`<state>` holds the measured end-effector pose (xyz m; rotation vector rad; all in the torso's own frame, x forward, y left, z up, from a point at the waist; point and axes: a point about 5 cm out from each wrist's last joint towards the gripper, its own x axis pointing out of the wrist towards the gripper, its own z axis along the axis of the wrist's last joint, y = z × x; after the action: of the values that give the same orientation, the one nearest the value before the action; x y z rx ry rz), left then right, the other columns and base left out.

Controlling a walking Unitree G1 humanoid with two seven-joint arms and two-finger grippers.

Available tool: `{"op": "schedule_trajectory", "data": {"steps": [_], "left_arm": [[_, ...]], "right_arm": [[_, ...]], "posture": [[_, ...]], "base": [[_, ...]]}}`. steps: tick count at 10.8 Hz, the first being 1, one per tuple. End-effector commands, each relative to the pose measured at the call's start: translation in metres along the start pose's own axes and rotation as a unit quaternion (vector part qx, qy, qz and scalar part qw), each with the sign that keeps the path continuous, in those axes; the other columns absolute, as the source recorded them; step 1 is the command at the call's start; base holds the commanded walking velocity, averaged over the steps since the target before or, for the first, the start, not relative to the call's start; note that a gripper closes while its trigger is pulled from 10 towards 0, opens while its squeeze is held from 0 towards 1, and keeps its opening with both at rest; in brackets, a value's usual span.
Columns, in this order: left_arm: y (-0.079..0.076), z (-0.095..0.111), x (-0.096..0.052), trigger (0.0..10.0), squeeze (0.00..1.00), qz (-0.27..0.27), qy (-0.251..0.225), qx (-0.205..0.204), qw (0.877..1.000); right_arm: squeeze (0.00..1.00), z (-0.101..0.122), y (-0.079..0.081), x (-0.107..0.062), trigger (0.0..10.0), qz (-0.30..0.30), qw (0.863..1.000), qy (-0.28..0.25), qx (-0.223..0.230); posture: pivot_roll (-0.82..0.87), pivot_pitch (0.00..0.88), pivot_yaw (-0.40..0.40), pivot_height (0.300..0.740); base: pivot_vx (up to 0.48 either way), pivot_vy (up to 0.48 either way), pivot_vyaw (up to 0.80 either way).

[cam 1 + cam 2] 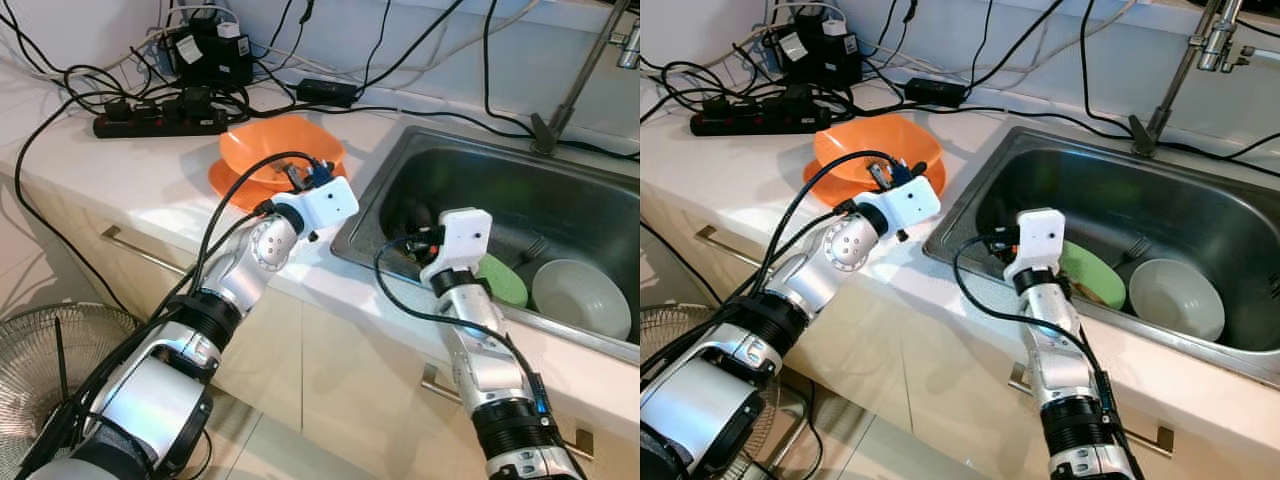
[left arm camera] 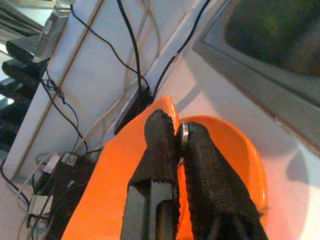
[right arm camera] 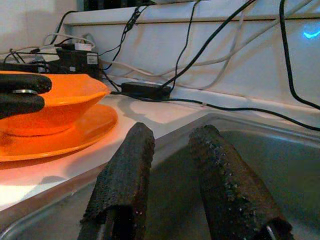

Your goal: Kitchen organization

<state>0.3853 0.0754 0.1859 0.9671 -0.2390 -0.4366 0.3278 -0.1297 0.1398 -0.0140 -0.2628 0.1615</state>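
1. Nowhere any legible brand or writing: white stickers on the black adapters point(image 1: 208, 45) at the back of the desk, too small to read.
2. Left end effector point(image 2: 178, 145) closed in front of the orange bowl point(image 1: 282, 150), coarse black fingers point(image 2: 161, 145) pinching a small round silvery piece near the glossy plastic edge.
3. Orange bowl sitting on a matching orange plate point(image 1: 230, 183), both smooth and shiny, on the pale desk point(image 1: 130, 170) just beside the sink's near corner.
4. Right end effector point(image 3: 172, 150) narrowly parted, holding nothing, its two rough, worn black fingers point(image 3: 127, 175) poised over the near corner of the sink point(image 1: 440, 150).
5. Sink of brushed stainless steel, rectangular with rounded corners; inside, a flat round green plate point(image 1: 502, 281) partly under the right arm, touching a smooth white bowl point(image 1: 580, 298) beside it.
6. Black power strip point(image 1: 155, 118) with plugs along the desk's back edge, tangled black and white cables around it.
7. Chrome tap stem point(image 1: 580, 75) rising behind the sink.
8. Wire-grilled fan point(image 1: 60, 350) on the floor below the desk's front edge; bar handles on pale cabinet fronts.
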Motion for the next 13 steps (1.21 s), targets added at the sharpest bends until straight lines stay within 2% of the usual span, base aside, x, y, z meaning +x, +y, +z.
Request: {"op": "schedule_trajectory", "data": {"steps": [1, 3, 4, 6, 7, 8, 9, 10, 11, 12, 13], "left_arm": [[0.004, 0.003, 0.003, 0.0, 0.0, 0.004, -0.004, 0.018, 1.0], [0.01, 0.005, 0.001, 0.0, 0.0, 0.027, -0.013, 0.029, 0.999], [0.015, 0.007, 0.001, 0.0, 0.0, 0.043, -0.022, 0.047, 0.998], [0.031, 0.019, -0.002, 0.0, 0.0, 0.1, -0.058, 0.081, 0.99], [0.035, 0.027, -0.004, 0.0, 0.0, 0.119, -0.082, 0.081, 0.986], [0.036, 0.04, -0.008, 10.0, 0.0, 0.132, -0.125, 0.06, 0.982], [0.033, 0.053, -0.014, 10.0, 0.0, 0.131, -0.175, 0.014, 0.976], [0.028, 0.066, -0.02, 10.0, 0.0, 0.117, -0.222, -0.006, 0.968], [0.017, 0.079, -0.026, 10.0, 0.0, 0.087, -0.271, -0.034, 0.958], [0.014, 0.083, -0.028, 10.0, 0.0, 0.079, -0.282, -0.054, 0.955], [0.011, 0.085, -0.028, 10.0, 0.0, 0.067, -0.289, -0.099, 0.95]], "right_arm": [[0.0, -0.003, 0.002, -0.001, 10.0, 0.0, 1.0, 0.01, 0.003], [0.0, -0.002, 0.003, 0.0, 10.0, 0.001, 1.0, 0.009, 0.004], [0.0, -0.002, 0.004, 0.0, 10.0, 0.001, 1.0, 0.009, 0.003], [0.0, -0.002, 0.003, 0.001, 10.0, 0.0, 1.0, 0.009, 0.002], [0.0, -0.002, 0.003, 0.001, 10.0, -0.001, 1.0, 0.009, 0.001], [0.0, -0.003, 0.003, 0.0, 10.0, -0.002, 1.0, 0.009, 0.0], [0.0, -0.002, 0.003, 0.0, 10.0, -0.002, 1.0, 0.006, -0.007], [0.62, -0.001, 0.002, 0.0, 10.0, -0.001, 1.0, 0.002, -0.009], [1.0, 0.001, 0.003, 0.001, 10.0, 0.005, 1.0, -0.005, -0.017], [1.0, 0.002, 0.003, 0.002, 10.0, 0.008, 1.0, -0.007, -0.022], [1.0, 0.003, 0.004, 0.003, 10.0, 0.012, 0.999, -0.012, -0.037]], "posture": [[0.17, 0.006, -0.01, 0.74], [0.17, 0.0, -0.012, 0.74], [0.18, 0.0, -0.014, 0.74], [0.18, 0.0, -0.016, 0.74], [0.18, 0.0, -0.016, 0.74], [0.18, 0.001, -0.015, 0.74], [0.18, 0.002, -0.016, 0.74], [0.18, 0.005, -0.018, 0.74], [0.18, 0.005, -0.016, 0.74], [0.18, 0.004, -0.016, 0.74], [0.18, 0.004, -0.016, 0.74]], "base": [[0.0, 0.0, 0.0], [0.0, 0.0, 0.0], [0.0, 0.0, 0.0], [0.0, 0.0, 0.0], [0.0, 0.0, 0.0], [0.0, 0.0, 0.0], [0.0, 0.0, 0.0], [0.0, 0.0, 0.0], [0.0, 0.0, 0.0], [0.0, 0.0, 0.0], [0.0, 0.0, 0.0]]}}
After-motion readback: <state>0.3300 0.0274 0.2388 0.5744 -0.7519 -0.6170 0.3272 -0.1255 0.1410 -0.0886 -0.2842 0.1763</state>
